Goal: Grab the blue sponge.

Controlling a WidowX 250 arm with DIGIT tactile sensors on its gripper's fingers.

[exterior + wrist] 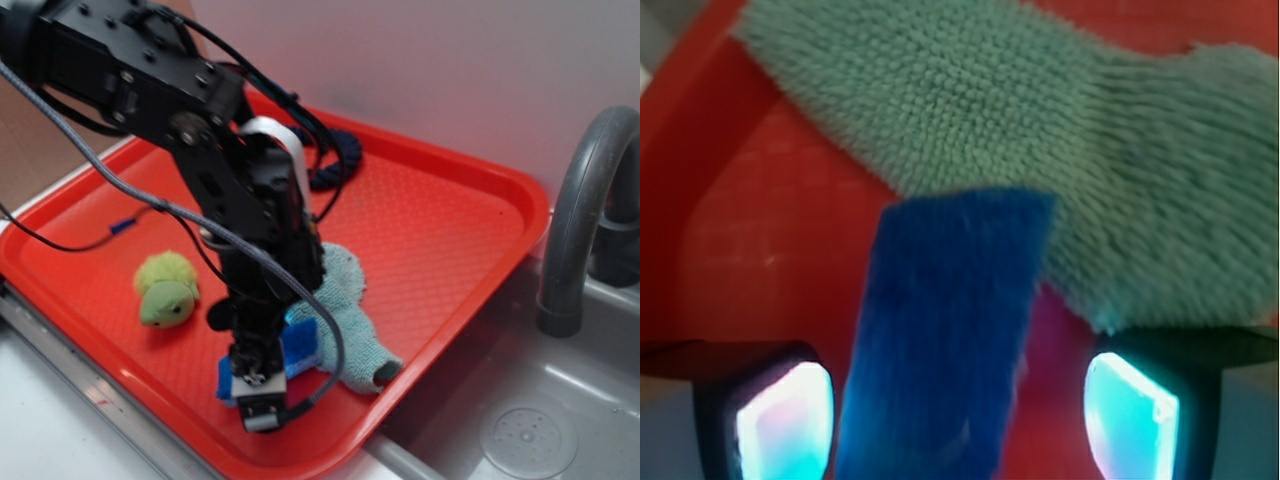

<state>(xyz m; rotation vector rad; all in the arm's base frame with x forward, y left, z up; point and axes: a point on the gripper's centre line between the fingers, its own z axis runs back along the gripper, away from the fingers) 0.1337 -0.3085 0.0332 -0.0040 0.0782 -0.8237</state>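
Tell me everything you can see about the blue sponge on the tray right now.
The blue sponge is a bright blue rectangular block with a rough, foamy-looking surface. It lies flat on the red tray near its front edge, partly hidden under the arm in the exterior view. Its far end meets or slightly overlaps the pale fuzzy cloth. The gripper is open, with a finger on each side of the sponge; neither finger is clearly touching it yet.

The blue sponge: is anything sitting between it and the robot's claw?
Nothing visible does. In the wrist view the blue sponge lies between the open gripper fingers, with bare gaps on both sides. The fuzzy cloth lies just beyond the sponge's far end on the red tray, not between the fingers.
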